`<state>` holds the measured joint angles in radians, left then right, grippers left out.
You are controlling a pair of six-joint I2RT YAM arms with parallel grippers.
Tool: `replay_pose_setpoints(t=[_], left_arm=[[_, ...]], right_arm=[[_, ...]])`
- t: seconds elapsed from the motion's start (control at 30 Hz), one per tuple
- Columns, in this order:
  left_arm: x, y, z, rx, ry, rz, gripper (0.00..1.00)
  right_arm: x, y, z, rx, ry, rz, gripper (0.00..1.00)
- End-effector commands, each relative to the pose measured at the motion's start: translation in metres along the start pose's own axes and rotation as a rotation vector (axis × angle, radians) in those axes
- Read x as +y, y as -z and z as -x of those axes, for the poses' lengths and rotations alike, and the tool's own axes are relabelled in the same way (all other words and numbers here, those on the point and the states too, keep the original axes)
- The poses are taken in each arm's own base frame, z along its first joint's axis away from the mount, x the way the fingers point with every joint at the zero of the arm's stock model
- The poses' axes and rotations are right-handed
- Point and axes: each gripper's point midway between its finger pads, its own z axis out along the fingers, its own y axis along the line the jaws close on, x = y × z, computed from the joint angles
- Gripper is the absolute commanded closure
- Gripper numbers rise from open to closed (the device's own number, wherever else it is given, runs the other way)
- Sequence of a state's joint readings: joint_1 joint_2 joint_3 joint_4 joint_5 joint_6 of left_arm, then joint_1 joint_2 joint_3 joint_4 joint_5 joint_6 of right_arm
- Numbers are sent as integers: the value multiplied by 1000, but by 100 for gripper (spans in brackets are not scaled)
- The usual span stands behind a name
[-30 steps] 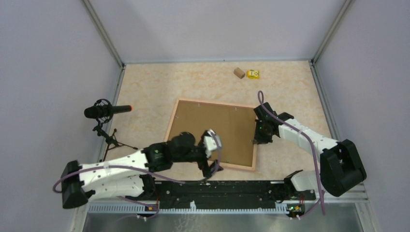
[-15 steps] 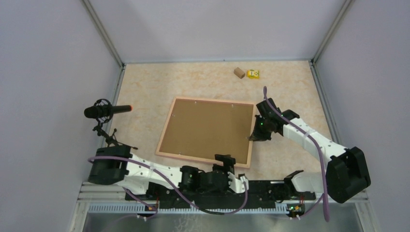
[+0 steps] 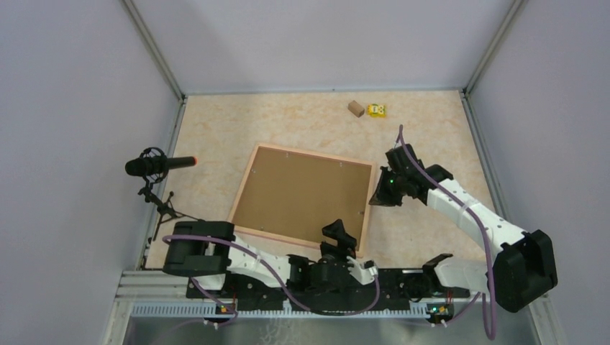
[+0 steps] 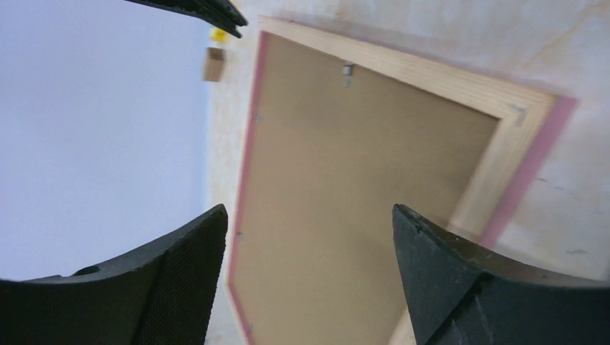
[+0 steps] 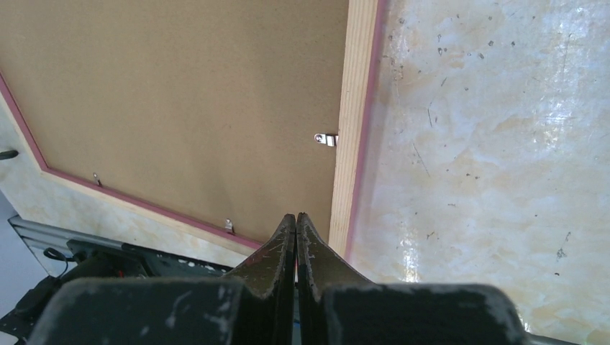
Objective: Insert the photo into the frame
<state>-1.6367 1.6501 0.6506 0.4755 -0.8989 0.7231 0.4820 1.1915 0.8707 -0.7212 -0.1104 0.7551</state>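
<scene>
The frame (image 3: 243,188) lies face down in the middle of the table, a thin pinkish light-wood rectangle. A plain brown backing board (image 3: 302,192) fills it, held by small metal clips (image 5: 326,139). The photo is hidden; no print shows in any view. My left gripper (image 3: 337,233) is open and empty, low at the frame's near right corner; its wrist view looks along the board (image 4: 345,180) and rail (image 4: 431,68). My right gripper (image 3: 375,200) is shut on nothing, its tips (image 5: 296,214) over the board's edge beside the right rail (image 5: 352,108).
A black microphone with an orange tip (image 3: 160,164) stands on a tripod at the left. A small wooden block (image 3: 355,108) and a yellow toy (image 3: 375,110) sit near the back wall. Grey walls close in the table on three sides.
My left arm has drawn back off the backing board and folded low along the near edge. The frame has slid and turned a little to the left. My right gripper has stayed by the right rail.
</scene>
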Motion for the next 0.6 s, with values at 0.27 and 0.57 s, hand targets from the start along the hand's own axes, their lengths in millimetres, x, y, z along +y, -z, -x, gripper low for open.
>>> replay_pose_setpoints(t=[0.27,0.57], left_arm=[[57,68,27,-340,706,-316,2],[79,74,18,-331,808,-297,1]], right_arm=[[-18,-51,-61,270,43,-14,34],[-46,-82,-97,387,37,-191,76]])
